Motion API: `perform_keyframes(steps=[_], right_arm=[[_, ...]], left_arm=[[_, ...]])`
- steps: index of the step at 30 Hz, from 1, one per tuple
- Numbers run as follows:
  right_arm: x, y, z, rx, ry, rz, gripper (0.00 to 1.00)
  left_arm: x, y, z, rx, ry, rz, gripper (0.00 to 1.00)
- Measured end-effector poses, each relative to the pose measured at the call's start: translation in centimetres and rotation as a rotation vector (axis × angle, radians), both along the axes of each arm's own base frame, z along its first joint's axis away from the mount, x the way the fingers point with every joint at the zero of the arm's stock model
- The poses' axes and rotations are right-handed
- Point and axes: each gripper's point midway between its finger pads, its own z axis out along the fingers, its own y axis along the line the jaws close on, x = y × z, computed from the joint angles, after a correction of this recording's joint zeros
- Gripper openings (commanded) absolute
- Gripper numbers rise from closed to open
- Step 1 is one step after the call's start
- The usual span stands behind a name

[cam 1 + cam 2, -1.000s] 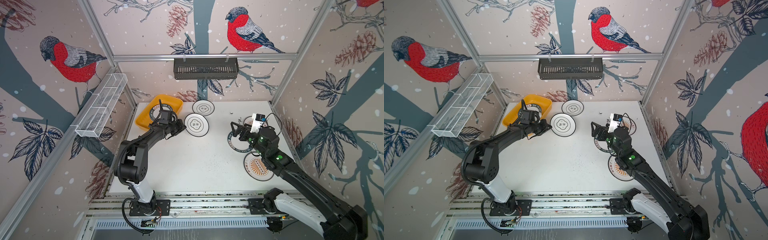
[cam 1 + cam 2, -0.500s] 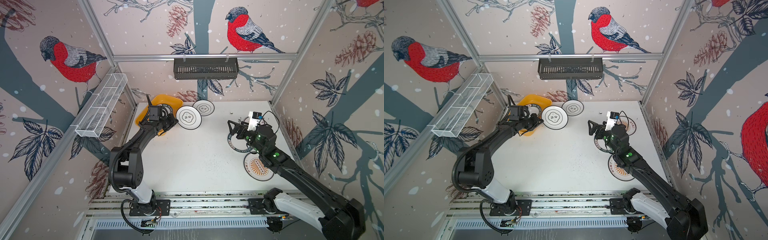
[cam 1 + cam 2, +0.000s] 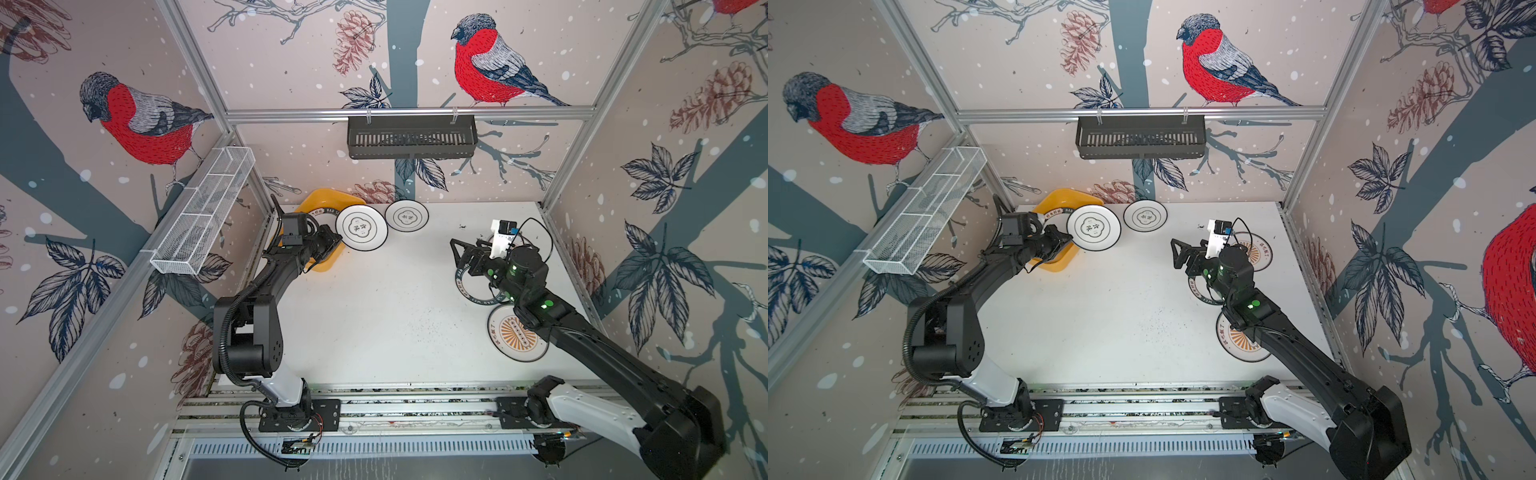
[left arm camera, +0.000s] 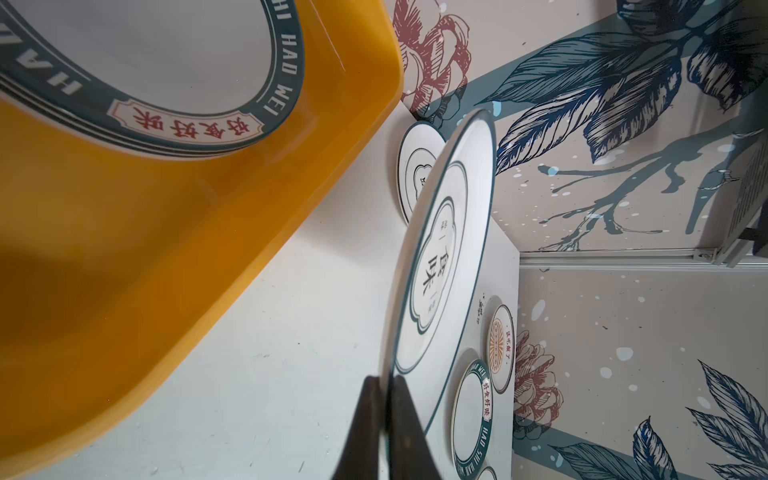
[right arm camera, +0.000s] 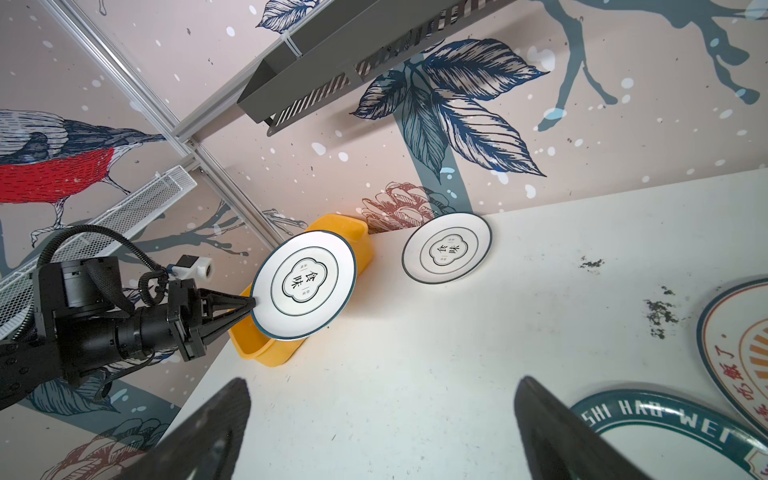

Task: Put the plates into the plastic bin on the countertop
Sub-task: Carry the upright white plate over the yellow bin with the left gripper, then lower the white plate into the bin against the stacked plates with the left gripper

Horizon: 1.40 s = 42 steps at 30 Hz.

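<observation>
- The flower-emblem plate (image 3: pixel 361 227) is pinched at its rim by my tightly closed left fingers (image 5: pixel 228 305), held clear of the desk (image 3: pixel 374 311).
- The plastic bin (image 5: pixel 270 355) sits just below those fingers. I judge the plate must come back over it, then be lowered and released.
- My right fingers (image 5: pixel 216 428) are spread wide and empty.

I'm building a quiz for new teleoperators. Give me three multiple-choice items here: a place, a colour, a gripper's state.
1. The left gripper holds one flower-emblem plate. Where is the other flower-emblem plate? A) flat on the countertop B) in the black basket C) in the wire basket
2. Rim colour of the top plate in the yellow bin? A) orange B) dark green C) red
3. The right gripper is: A) open, empty B) shut on a plate C) shut, empty
1 A: it lies on the white top in both top views. 2 B: the left wrist view shows a green lettered band. 3 A: its jaws stand wide with nothing between.
</observation>
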Motion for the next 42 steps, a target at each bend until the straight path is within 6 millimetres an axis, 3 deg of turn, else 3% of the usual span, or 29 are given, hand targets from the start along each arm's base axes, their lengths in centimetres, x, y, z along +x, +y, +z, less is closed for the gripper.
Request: perform_keyframes(steps=[4,14,26,34,42], right_arm=[[0.2,0.2,0.1,-0.001,0.003,-0.005,1.00],[0.5,0.8,0.2,-0.008,0.005,-0.012,1.00],[1.1,1.3,-0.1,-0.019,0.013,-0.016,1.00],[1.8,2.4,-0.4,-0.025,0.031,0.015,1.00],[2.4,3.6,-0.5,-0.023,0.036,0.051,1.00]], left_arm=[[0.3,0.8,0.6,-0.018,-0.029,0.006,0.00],[0.8,5.8,1.6,-0.050,-0.074,0.109,0.00],[0.8,11.0,0.4,-0.114,-0.070,0.217,0.00],[1.2,12.4,-0.8,-0.126,-0.048,0.251,0.00],[2.9,13.2,-2.4,-0.137,-0.014,0.266,0.00]])
